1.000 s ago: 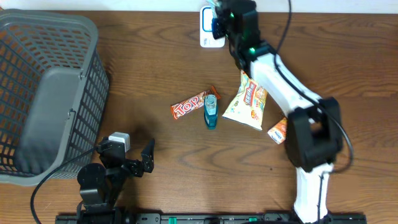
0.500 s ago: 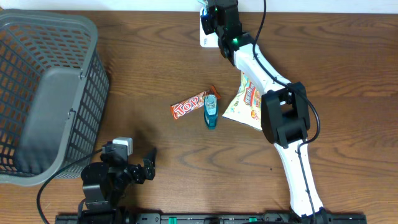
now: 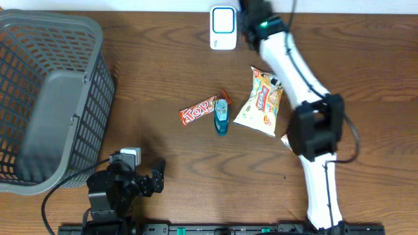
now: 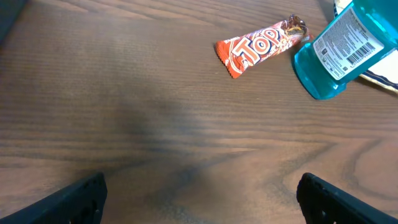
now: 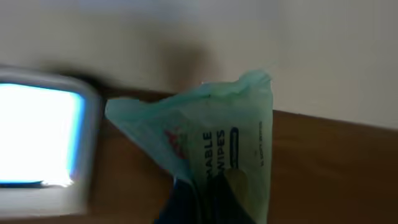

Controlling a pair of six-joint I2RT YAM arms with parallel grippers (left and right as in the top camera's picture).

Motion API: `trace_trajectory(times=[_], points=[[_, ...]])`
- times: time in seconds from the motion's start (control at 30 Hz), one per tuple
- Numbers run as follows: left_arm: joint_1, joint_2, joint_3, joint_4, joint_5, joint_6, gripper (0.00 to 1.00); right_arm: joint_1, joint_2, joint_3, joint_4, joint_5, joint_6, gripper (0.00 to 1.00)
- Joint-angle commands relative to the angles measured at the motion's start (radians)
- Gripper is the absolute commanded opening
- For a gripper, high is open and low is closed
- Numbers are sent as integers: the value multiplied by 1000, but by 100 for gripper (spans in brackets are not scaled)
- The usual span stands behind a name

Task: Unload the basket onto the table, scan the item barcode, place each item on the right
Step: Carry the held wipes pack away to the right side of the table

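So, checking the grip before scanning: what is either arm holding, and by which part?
The right gripper holds a green wipes pack, jaws shut on its near end. The left gripper is open and empty.

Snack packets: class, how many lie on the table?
3: Top bar mid-table; chip bag to its right; an orange packet, partly hidden by the right arm.

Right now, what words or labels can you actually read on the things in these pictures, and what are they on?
"Top": on the red candy bar.
"ABLE WIPES": on the green wipes pack, first word cut off.
Blue bottle label: barcode and fine print, too small to read.
Yellow snack bag: lettering too blurred to read.
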State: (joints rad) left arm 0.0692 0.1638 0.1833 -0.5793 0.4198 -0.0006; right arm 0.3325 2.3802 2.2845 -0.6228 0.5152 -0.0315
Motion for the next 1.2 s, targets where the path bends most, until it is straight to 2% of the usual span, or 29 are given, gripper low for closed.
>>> trace_trajectory(times=[0.0, 0.1, 0.23, 0.43, 0.57, 0.83, 1.17], points=[[3, -1, 1, 0, 2, -1, 98, -78, -101, 45, -90, 348, 85, 1], [3, -1, 1, 0, 2, -1, 98, -155, -97, 24, -209, 372, 153, 1], [3, -1, 1, 0, 2, -1, 98, -286, -85, -28, -315, 364, 328, 1], [3, -1, 1, 0, 2, -1, 98, -455, -84, -149, -330, 253, 404, 1], [3, -1, 1, 0, 2, -1, 98, -534, -84, -225, -328, 236, 518, 1], [3, -1, 1, 0, 2, -1, 98, -584, -84, -305, -328, 228, 597, 1], [3, -1, 1, 0, 2, -1, 98, -608, -84, -312, -378, 271, 783, 2]])
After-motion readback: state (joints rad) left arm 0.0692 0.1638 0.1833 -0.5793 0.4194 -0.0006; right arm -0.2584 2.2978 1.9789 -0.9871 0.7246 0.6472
